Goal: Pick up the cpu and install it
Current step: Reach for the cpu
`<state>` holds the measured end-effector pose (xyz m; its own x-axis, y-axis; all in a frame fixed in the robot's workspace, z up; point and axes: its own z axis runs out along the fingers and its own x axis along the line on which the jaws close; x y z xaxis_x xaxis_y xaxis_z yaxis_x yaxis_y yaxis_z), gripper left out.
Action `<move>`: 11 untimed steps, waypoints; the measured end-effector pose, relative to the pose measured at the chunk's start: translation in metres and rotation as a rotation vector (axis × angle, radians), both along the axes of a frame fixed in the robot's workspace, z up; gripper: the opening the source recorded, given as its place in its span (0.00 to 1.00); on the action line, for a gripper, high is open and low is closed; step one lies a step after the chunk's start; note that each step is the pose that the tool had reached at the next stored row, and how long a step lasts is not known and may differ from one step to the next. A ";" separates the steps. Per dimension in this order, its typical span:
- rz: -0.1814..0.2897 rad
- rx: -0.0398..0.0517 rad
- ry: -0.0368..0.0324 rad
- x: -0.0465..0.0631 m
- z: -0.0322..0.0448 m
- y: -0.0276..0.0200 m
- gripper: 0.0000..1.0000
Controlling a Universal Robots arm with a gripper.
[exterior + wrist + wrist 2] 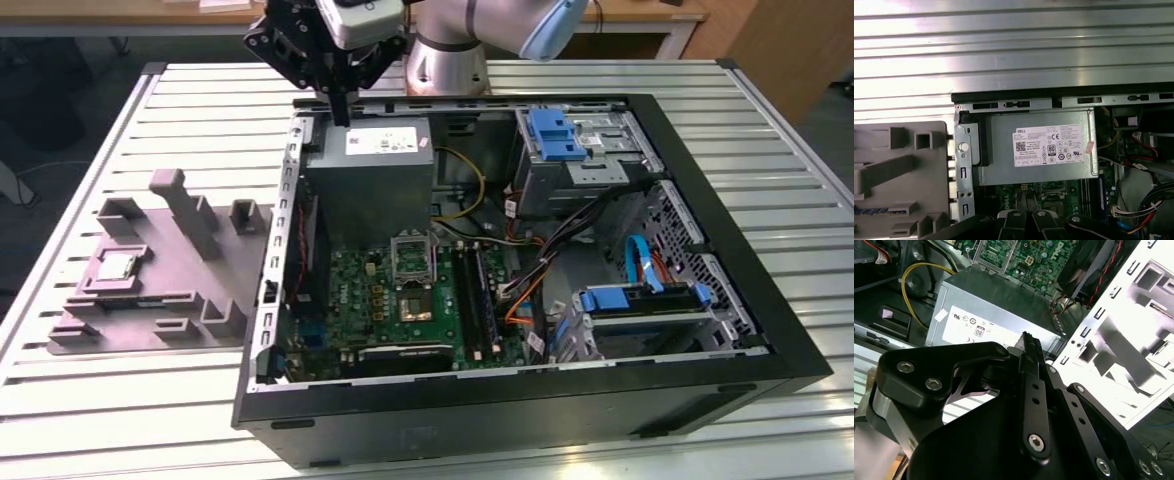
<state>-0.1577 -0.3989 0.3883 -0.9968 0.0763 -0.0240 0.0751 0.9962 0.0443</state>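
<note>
Silver cpu [118, 266] well apart from pincer [343, 117]

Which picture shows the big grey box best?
The first wrist view: the grey box faces it, sticker whole. The exterior view sees it slantwise near the gripper; in the second wrist view the gripper hides part.

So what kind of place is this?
Probably a robotics lab or test bench: an opened black computer case lies on a ribbed metal table, a grey plastic parts fixture beside it, a silver robot arm above.

Open room above cpu [118, 265]; posts [183, 208] beside
</note>
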 end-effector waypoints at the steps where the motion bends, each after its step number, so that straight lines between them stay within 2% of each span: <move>1: 0.000 0.0001 0.0000 0.000 -0.0001 0.0000 0.11; 11: 0.000 0.0001 0.0000 -0.004 -0.0004 0.0000 0.11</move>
